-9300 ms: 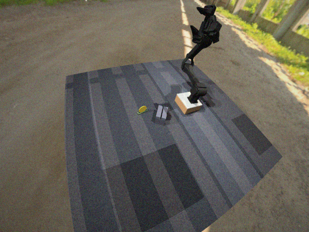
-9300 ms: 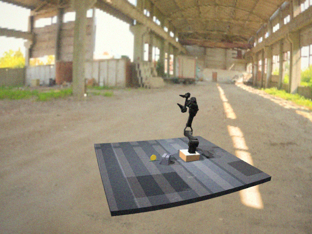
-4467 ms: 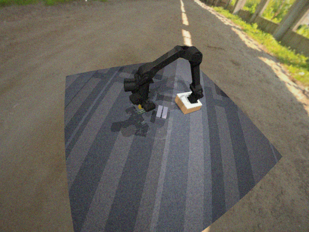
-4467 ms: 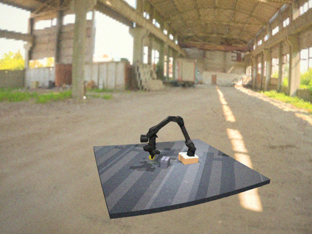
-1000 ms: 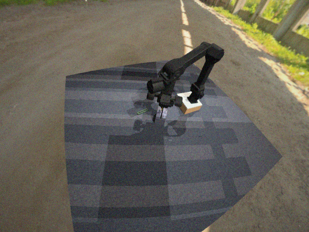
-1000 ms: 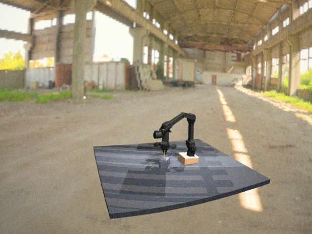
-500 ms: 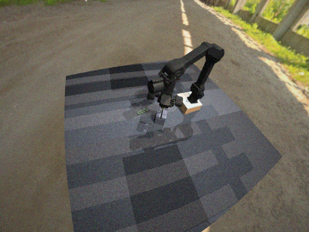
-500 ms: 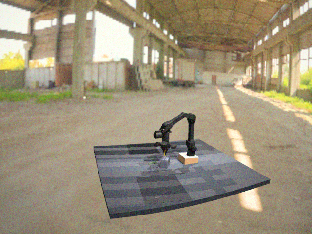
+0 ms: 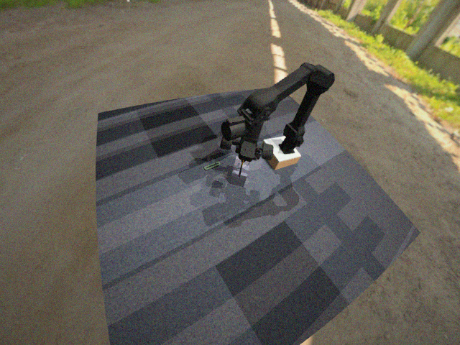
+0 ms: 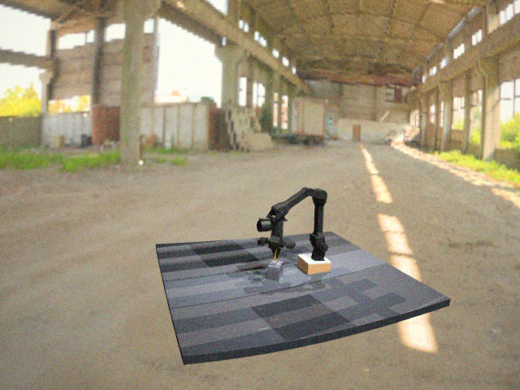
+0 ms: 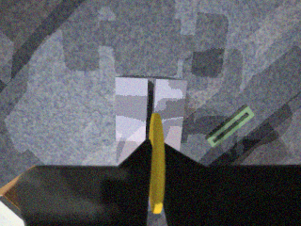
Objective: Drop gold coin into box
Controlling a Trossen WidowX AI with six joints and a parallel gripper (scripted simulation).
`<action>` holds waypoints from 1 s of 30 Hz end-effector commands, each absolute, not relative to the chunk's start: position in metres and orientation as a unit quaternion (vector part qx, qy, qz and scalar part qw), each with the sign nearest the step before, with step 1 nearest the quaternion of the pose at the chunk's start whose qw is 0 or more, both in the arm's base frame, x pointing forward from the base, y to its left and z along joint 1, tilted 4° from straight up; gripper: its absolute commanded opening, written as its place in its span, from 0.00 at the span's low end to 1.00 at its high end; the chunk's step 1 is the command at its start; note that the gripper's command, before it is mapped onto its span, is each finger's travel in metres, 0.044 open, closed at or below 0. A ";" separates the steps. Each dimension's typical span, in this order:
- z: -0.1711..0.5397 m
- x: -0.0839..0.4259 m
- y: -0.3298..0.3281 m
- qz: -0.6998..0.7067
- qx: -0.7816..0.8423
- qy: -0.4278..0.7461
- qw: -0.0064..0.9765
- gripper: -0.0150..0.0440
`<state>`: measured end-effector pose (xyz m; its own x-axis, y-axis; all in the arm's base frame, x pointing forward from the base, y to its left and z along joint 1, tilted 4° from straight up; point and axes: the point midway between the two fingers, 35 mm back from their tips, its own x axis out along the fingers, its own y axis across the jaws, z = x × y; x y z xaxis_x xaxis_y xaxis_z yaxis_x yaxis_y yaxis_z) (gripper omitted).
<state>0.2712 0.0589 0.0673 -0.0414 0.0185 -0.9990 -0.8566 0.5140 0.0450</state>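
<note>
Above the closed grey box (image 11: pixel 150 113), one black parallel-jaw gripper (image 11: pixel 156 155), pointing down, clamped on one thin gold coin (image 11: pixel 157 162) held edge-on. Coin in line with the one narrow dark slot (image 11: pixel 150 96) in the lid, lower edge over the near end of it, not yet inside as far as visible. One shallow dark-green holder (image 11: pixel 230 126) flat on the grey patchwork mat (image 9: pixel 230 267), just right of the box in wrist view, apart from it, nothing standing in it. One black six-joint arm (image 9: pixel 282 89) arched over from one white-topped tan base block (image 9: pixel 284 157). Box near that block, not touching.
</note>
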 end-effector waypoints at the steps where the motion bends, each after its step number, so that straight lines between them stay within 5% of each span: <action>1: 0.067 0.272 0.059 0.361 -0.336 0.624 0.606 0.25; 30: 0.057 0.270 0.059 0.363 -0.337 0.623 0.605 0.25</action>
